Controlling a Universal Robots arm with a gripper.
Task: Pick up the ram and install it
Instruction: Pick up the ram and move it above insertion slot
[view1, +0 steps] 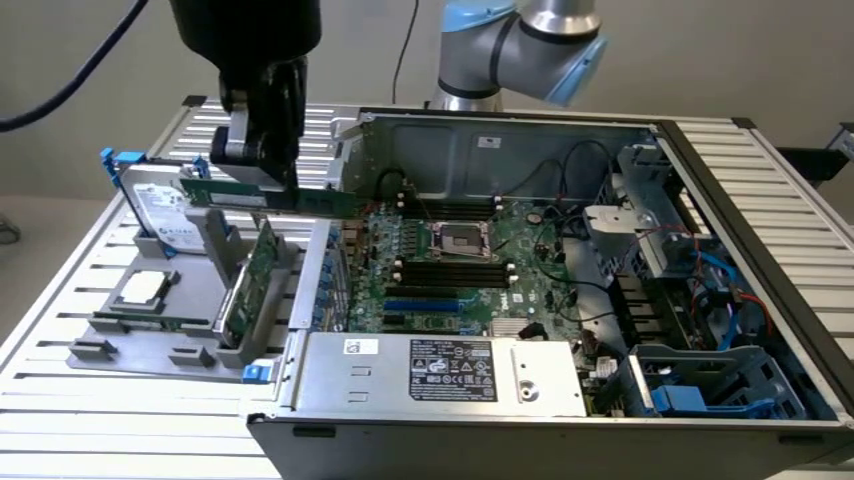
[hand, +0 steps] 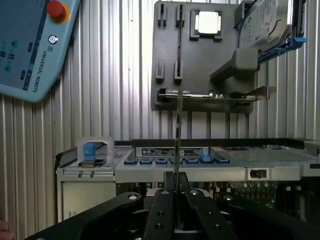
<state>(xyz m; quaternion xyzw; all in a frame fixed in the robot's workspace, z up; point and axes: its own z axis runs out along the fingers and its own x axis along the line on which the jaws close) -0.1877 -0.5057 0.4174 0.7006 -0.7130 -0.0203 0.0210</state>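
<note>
The ram (view1: 327, 203) is a long, narrow green stick, held level in the air above the gap between the grey parts holder (view1: 134, 335) and the open computer case (view1: 641, 130). My gripper (view1: 267, 180) is shut on its middle from above. In the wrist view the ram (hand: 177, 125) appears edge-on as a thin line rising from between the black fingers (hand: 162, 200). The black motherboard slots (view1: 454, 268) lie inside the case, lower and toward the exterior view's right of the stick.
The grey holder carries a hard drive (view1: 167, 215), a processor (view1: 144, 288) and a tall green expansion card (view1: 254, 280). A power supply (view1: 441, 372) fills the case's near side, with cables and blue drive bays (view1: 707, 390) beside it. A teach pendant (hand: 30, 45) rests on the slatted table.
</note>
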